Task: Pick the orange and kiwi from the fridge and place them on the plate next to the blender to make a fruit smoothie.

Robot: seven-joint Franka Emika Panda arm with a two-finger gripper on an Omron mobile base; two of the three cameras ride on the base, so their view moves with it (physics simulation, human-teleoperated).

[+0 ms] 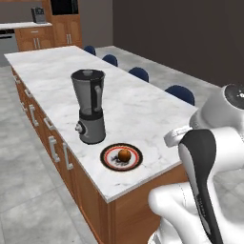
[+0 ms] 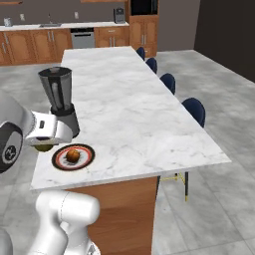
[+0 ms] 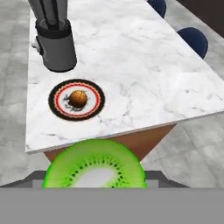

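Note:
The orange [image 3: 78, 98] lies on the plate [image 3: 97, 107], which rests near the island counter's front edge beside the blender [image 3: 54, 39]. In the hand view the cut green face of the kiwi [image 3: 94, 168] sits right in front of the camera, off the counter's edge and short of the plate. My gripper [image 2: 45, 144] is shut on the kiwi [image 2: 44, 147] and hovers just left of the plate [image 2: 87, 160] and in front of the blender [image 2: 60, 94]. From the left base camera the orange [image 1: 124, 154] shows on the plate [image 1: 136, 161] to the right of the blender [image 1: 89, 107]. The fridge is out of view.
The marble island counter [image 2: 129, 104] stretches away behind the plate. Several blue stools [image 2: 194, 110] line its far side. Wooden cabinets and appliances [image 2: 82, 37] stand along the back wall. My own arm [image 1: 205, 176] blocks the lower right of the left base view.

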